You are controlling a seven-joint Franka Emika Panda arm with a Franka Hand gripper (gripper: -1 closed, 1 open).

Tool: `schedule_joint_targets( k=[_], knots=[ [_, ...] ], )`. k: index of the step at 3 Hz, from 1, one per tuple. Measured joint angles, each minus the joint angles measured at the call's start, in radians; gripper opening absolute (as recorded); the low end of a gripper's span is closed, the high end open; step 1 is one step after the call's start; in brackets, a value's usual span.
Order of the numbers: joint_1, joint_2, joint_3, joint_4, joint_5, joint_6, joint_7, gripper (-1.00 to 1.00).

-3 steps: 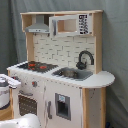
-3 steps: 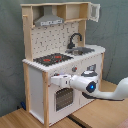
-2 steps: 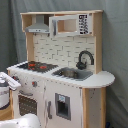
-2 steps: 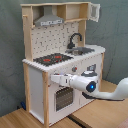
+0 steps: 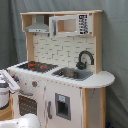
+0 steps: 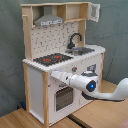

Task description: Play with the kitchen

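Surroundings: I see a grey curtain [image 5: 10, 30] behind and a wooden floor [image 6: 20, 120] below.
Kitchen: the kitchen [image 6: 65, 55] stands upright on the floor, with hob [image 6: 52, 58], faucet [image 6: 75, 40] and oven door [image 6: 62, 97].
Gripper: the gripper [image 6: 54, 76] sits against the kitchen's front panel below the hob; I cannot tell its opening.
Obstruction: my arm [image 6: 92, 86] crosses the oven door in the second exterior view.

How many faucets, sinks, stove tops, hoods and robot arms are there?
Faucet: 1
Sink: 1
Stove top: 1
Hood: 1
Robot arm: 1
Total: 5
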Motion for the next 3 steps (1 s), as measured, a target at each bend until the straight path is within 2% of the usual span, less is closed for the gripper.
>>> schedule_joint_targets(
  k=[1, 3],
  knots=[
    [0.001, 0.000, 0.003, 0.000, 0.037, 0.000, 0.097, -1.00],
    [0.002, 0.000, 0.004, 0.000, 0.055, 0.002, 0.308, -1.00]
  ],
)
